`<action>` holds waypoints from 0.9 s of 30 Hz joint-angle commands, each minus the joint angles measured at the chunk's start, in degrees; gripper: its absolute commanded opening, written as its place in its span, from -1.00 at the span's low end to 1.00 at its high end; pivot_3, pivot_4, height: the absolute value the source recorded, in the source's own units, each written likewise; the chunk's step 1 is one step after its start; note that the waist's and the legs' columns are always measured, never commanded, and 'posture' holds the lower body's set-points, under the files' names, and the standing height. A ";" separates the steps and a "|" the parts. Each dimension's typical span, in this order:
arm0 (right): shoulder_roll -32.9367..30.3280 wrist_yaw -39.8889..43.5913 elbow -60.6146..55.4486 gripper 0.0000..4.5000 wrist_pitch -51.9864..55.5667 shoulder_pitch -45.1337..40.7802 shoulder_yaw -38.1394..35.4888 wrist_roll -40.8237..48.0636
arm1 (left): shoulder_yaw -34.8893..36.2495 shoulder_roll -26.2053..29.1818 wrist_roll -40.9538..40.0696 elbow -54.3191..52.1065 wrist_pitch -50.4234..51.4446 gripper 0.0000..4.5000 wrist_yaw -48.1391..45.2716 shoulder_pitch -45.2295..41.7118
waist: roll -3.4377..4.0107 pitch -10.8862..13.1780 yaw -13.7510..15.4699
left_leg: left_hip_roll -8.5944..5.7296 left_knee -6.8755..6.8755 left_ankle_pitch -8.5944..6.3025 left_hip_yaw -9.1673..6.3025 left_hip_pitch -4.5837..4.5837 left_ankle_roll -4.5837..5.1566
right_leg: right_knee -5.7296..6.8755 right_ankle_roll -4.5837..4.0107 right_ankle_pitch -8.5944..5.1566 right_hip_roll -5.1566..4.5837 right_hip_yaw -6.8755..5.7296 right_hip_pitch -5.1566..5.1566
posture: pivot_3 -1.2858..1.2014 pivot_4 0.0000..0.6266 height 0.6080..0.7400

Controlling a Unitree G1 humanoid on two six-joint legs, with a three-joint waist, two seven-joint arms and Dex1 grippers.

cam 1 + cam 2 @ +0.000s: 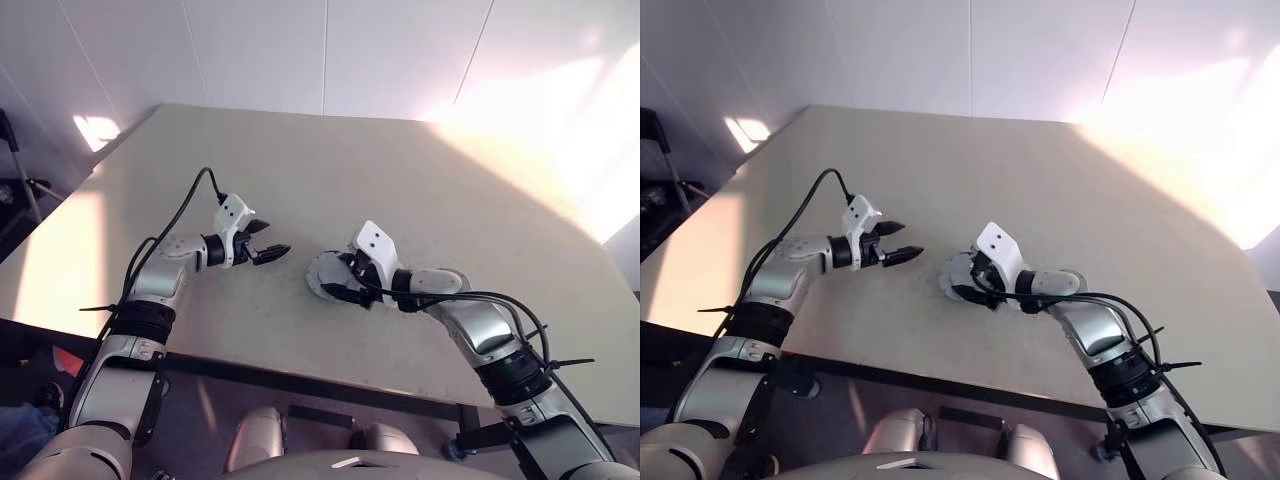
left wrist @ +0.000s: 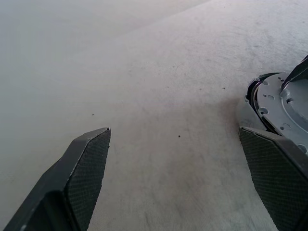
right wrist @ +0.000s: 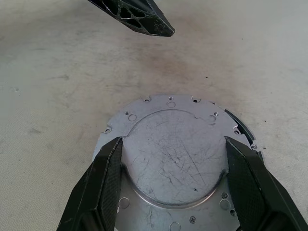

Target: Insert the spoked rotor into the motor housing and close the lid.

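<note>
- Right gripper point(image 3: 173, 159) straddles the lid's point(image 3: 173, 144) raised centre, fingers point(image 3: 103, 183) spread on either flank; whether they're pressing in, I can't tell.
- The lid lies flat on the motor housing, a dark rim peeking out beneath.
- Left gripper point(image 1: 268, 243) hovers at the lid's nine o'clock, jaws wide apart, empty.

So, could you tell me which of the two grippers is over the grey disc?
The right gripper: its two black fingers straddle the raised centre of the grey lid on the motor housing. The left gripper hangs open beside it, over bare tabletop.
</note>
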 commanded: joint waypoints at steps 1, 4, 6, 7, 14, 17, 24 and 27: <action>0.14 0.56 -1.47 0.38 -1.36 -1.08 -2.09 0.32 | 0.68 0.19 -0.20 -1.67 -0.73 1.00 0.35 -0.37 | 0.00 0.00 0.00 | 0.00 0.00 0.00 0.00 0.00 0.00 | 0.00 0.00 0.00 0.00 0.00 0.00 | 0.03 -1.00 1.00; 0.54 0.34 -1.04 0.38 -1.01 -1.64 -2.55 0.38 | 0.52 0.12 -0.03 -1.64 -0.82 1.00 0.48 -0.25 | 0.00 0.00 0.01 | 0.00 0.00 0.00 0.00 -0.02 0.00 | 0.00 0.00 0.00 0.00 0.00 -0.01 | 0.03 -1.00 1.00; 1.16 -0.11 -0.62 0.38 -0.44 -2.08 -3.20 0.80 | 0.43 0.05 0.03 -1.67 -0.80 1.00 0.53 -0.24 | 0.00 0.00 -0.01 | 0.00 0.00 0.00 0.00 -0.03 0.00 | 0.00 0.00 0.00 0.00 0.00 -0.02 | 0.03 -1.00 1.00; 1.41 -0.26 -0.41 0.38 -0.25 -2.28 -3.44 0.88 | 0.41 0.03 0.06 -1.68 -0.79 1.00 0.54 -0.25 | 0.00 0.00 -0.01 | 0.00 0.00 0.00 0.00 -0.02 0.00 | 0.00 0.00 0.00 0.00 0.00 -0.03 | 0.03 -1.00 1.00; 3.08 -0.63 0.31 0.38 0.91 -3.03 -4.90 1.32 | 0.27 0.14 0.29 -1.71 -0.74 1.00 0.50 -0.21 | 0.00 0.00 0.00 | 0.00 0.00 0.01 0.00 -0.05 -0.01 | 0.00 0.00 0.00 0.00 0.00 -0.04 | 0.03 -1.00 1.00; 2.81 -0.54 1.12 0.38 0.43 -2.91 -4.09 -0.01 | 0.21 0.18 0.40 -1.73 -0.74 1.00 0.52 -0.22 | 0.00 0.00 0.01 | 0.00 0.00 0.01 0.00 -0.06 -0.01 | 0.00 0.00 0.00 0.00 0.00 -0.05 | 0.03 -1.00 1.00; 2.06 0.10 3.23 0.38 -0.46 -2.31 -2.92 -1.80 | 0.19 0.26 0.61 -1.85 -0.77 1.00 0.68 -0.11 | 0.00 0.00 0.00 | 0.00 0.02 0.01 0.00 -0.06 -0.01 | 0.01 0.00 0.00 0.00 0.00 -0.04 | 0.03 -1.00 1.00; 1.64 0.28 3.66 0.38 -1.05 -1.98 -2.57 -2.80 | 0.22 0.28 0.63 -1.92 -0.77 1.00 0.71 -0.03 | 0.00 0.00 0.04 | 0.00 0.03 0.01 0.00 -0.05 -0.01 | 0.01 0.00 0.00 0.00 0.00 -0.03 | 0.03 -1.00 1.00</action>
